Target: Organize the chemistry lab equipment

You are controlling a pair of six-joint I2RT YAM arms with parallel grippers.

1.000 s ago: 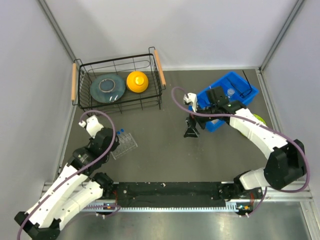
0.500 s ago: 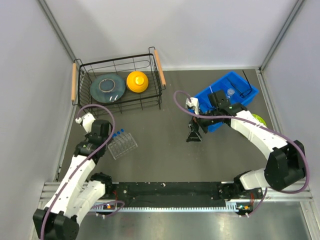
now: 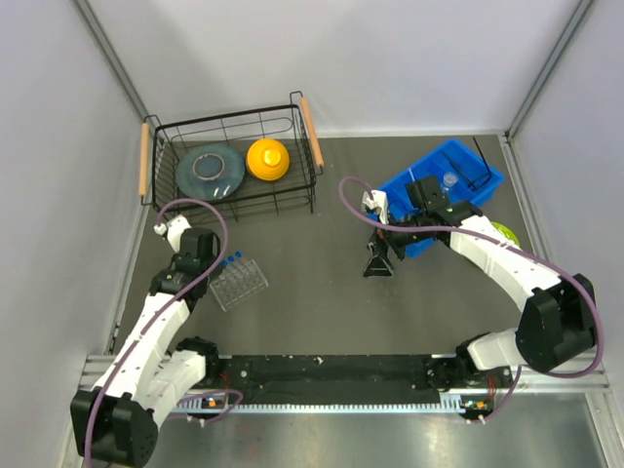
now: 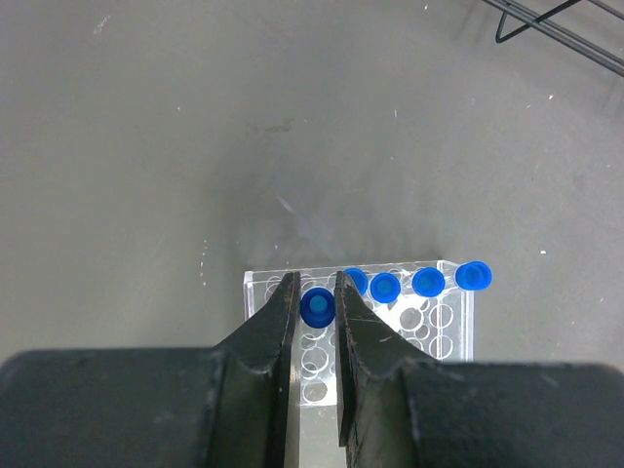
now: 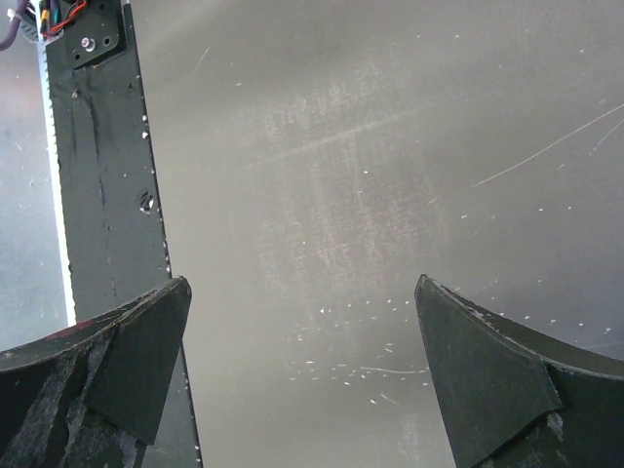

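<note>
A clear plastic grid rack [image 3: 244, 284] stands on the table at the left and holds several blue-capped test tubes [image 4: 427, 282] in its far row. My left gripper [image 4: 314, 285] is directly over the rack [image 4: 448, 331], its jaws closed on the blue cap of one test tube [image 4: 317, 307] to the left of the others. In the top view, the left gripper [image 3: 214, 265] sits at the rack's left edge. My right gripper [image 3: 378, 259] points down at bare table mid-scene, open and empty [image 5: 300, 283]. A small clear vial [image 3: 449, 180] and a black wire stand [image 3: 482, 158] sit in the blue bin [image 3: 487, 185].
A black wire basket [image 3: 307, 146] at the back left holds a grey plate [image 3: 210, 170] and a yellow dome [image 3: 267, 158]. A lime-green plate [image 3: 504, 232] peeks out behind the right arm. The black base rail [image 5: 102, 175] shows at the left of the right wrist view.
The left arm has swung right at the elbow and its wrist has settled over the rack. The right gripper has dropped slightly toward the near side. Little has moved in the last half second.
</note>
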